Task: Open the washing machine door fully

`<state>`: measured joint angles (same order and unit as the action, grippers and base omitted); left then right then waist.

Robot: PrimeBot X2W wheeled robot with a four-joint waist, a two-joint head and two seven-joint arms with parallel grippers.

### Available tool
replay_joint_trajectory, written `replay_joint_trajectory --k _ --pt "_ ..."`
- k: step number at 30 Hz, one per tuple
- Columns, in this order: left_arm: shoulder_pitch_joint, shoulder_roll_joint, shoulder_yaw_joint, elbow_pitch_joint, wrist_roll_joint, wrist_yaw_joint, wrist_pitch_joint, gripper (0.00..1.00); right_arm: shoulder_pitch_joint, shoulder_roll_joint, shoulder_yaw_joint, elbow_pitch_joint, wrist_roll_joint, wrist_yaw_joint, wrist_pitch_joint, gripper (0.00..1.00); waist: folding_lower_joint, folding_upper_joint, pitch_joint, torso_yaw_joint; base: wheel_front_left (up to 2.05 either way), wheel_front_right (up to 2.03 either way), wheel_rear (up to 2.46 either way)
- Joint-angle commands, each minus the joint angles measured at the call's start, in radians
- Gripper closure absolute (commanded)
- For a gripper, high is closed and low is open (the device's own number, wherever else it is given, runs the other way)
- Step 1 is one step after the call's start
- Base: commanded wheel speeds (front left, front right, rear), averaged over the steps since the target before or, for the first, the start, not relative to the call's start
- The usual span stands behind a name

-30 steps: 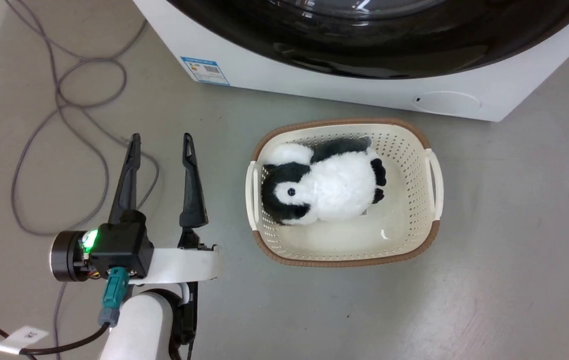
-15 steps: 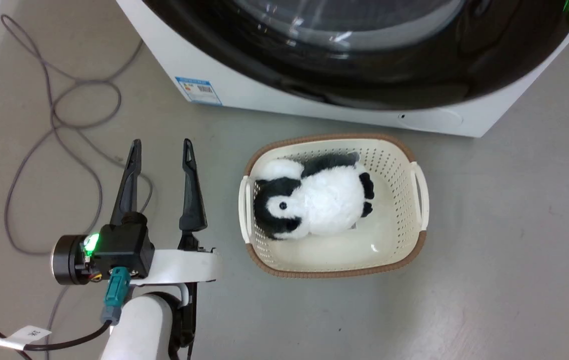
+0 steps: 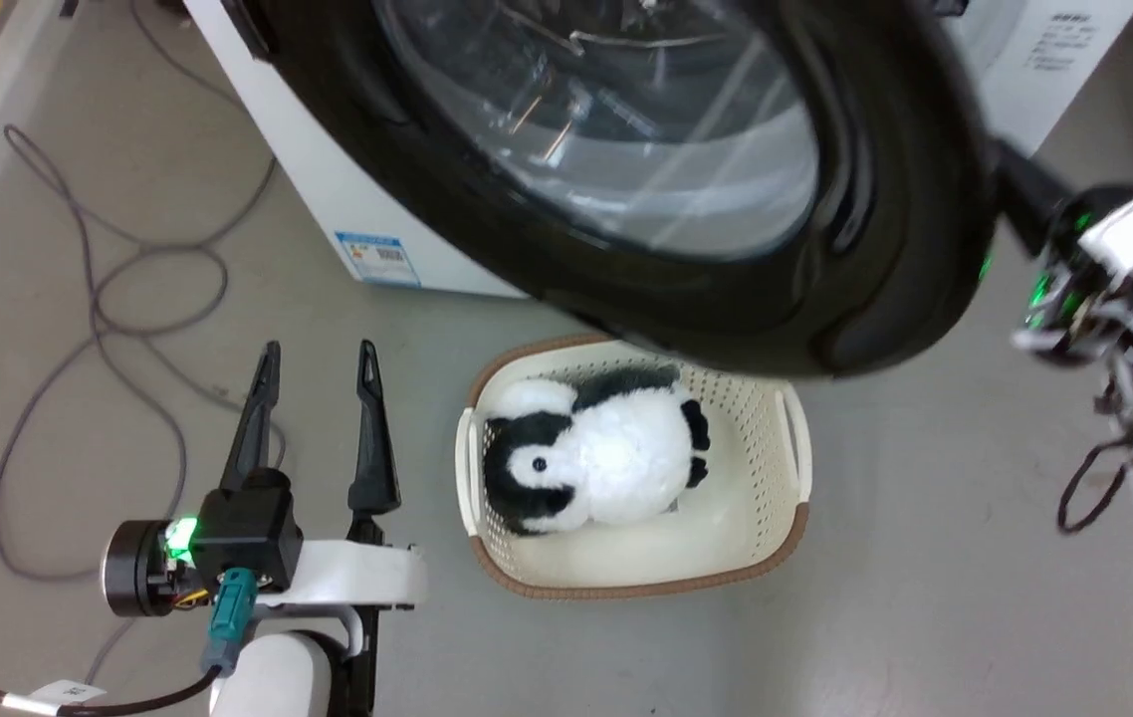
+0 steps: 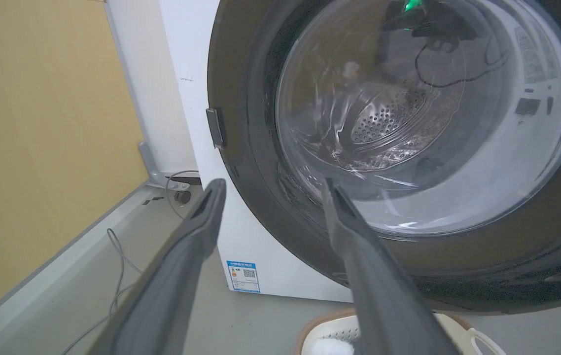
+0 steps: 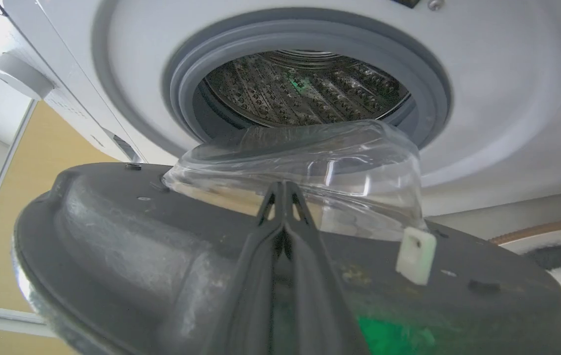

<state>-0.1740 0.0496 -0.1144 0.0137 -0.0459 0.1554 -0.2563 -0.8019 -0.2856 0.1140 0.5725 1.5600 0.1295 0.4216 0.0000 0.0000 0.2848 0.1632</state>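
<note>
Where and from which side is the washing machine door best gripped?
Probably the free rim of the round glossy black door, on the robot's right, coming from its grey back: the rim is thin, the bulging clear glass bowl too wide. The right pincer rests there, shut.

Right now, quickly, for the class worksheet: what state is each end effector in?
Left end effector: open, holding nothing.
Right end effector: closed, nothing between its fingers, lying across the grey back of the washing machine door.
</note>
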Motion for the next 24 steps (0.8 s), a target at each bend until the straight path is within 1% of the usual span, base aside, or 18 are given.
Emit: replay_joint_trajectory --k 1,9,14,15,24 --pt "0.011 0.001 0.003 0.003 0.007 -0.002 -0.006 0.00 0.026 0.012 0.008 -0.010 0.007 0.001 0.009 1.00 0.0000 0.0000 -0.016 -0.008 0.00 0.00 0.00" --pt "0.051 0.001 0.008 0.022 0.020 -0.024 -0.006 0.00 0.185 0.022 0.057 -0.126 0.011 0.001 0.070 1.00 0.0000 0.0000 -0.087 -0.010 0.00 0.00 0.00" --pt "0.075 0.001 0.006 0.028 0.020 -0.028 -0.006 0.00 0.276 0.031 0.082 -0.197 0.016 0.001 0.097 1.00 0.0000 0.0000 -0.121 -0.005 0.00 0.00 0.00" --pt "0.090 0.001 0.005 0.036 0.021 -0.032 -0.006 0.00 0.332 0.038 0.105 -0.243 0.008 0.001 0.104 1.00 0.0000 0.0000 -0.143 -0.002 0.00 0.00 0.00" --pt "0.124 0.003 0.010 0.049 0.030 -0.044 -0.006 0.00 0.461 0.082 0.187 -0.352 0.000 0.001 0.129 1.00 0.0000 0.0000 -0.190 0.003 0.00 0.00 0.00"
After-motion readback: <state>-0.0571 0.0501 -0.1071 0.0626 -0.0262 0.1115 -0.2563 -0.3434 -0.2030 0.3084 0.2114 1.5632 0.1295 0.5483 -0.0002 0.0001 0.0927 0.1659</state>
